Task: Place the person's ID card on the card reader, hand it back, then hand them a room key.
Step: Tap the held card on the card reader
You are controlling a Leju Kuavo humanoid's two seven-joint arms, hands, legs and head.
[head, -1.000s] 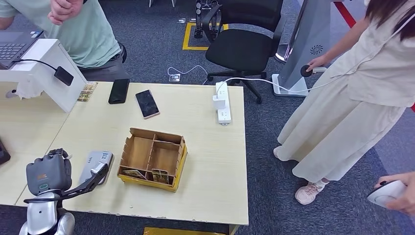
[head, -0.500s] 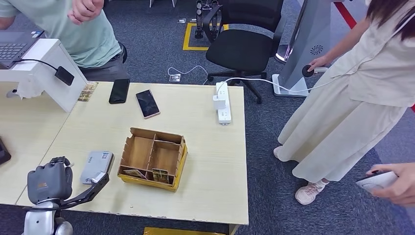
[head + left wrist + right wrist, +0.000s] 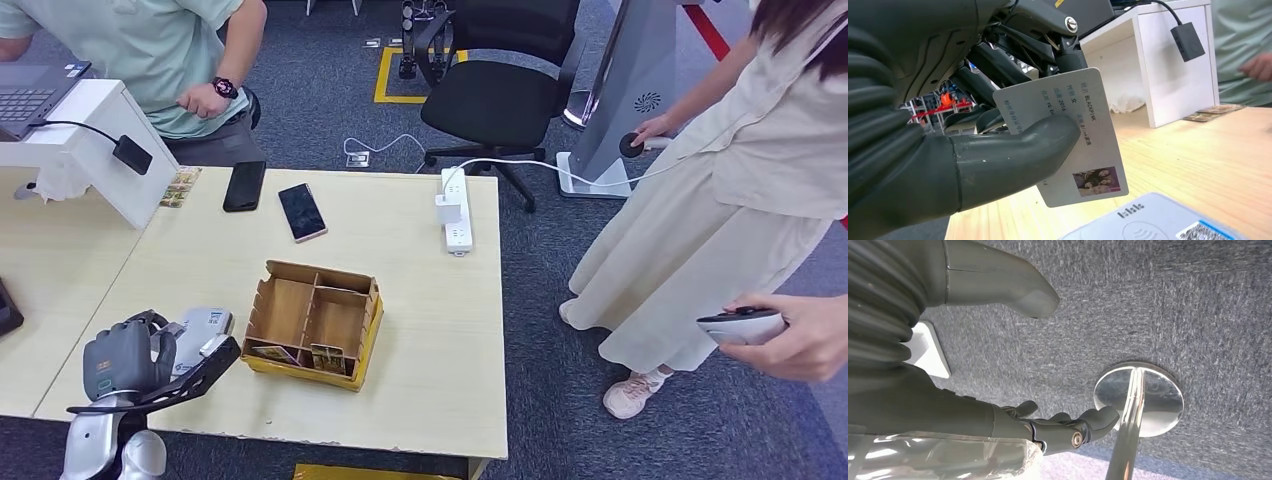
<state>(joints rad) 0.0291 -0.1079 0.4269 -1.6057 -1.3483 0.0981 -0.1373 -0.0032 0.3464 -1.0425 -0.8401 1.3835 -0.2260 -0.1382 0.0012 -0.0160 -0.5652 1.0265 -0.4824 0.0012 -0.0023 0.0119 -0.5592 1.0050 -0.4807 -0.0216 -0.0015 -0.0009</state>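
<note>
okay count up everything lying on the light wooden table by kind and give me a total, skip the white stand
Smartphones: 2, one black, one with a pinkish edge
White power strip: 1
Brown cardboard divider box: 1
Grey card reader: 1
Small printed cards beside the stand: 1 cluster
Total: 6

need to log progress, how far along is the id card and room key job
Done: the left hand grips the ID card, so it has been taken. In hand: the card hangs just above the card reader and is not yet laid on it. Left: reading it, handing it back, then the room key. The right hand hangs open over the carpet.
</note>
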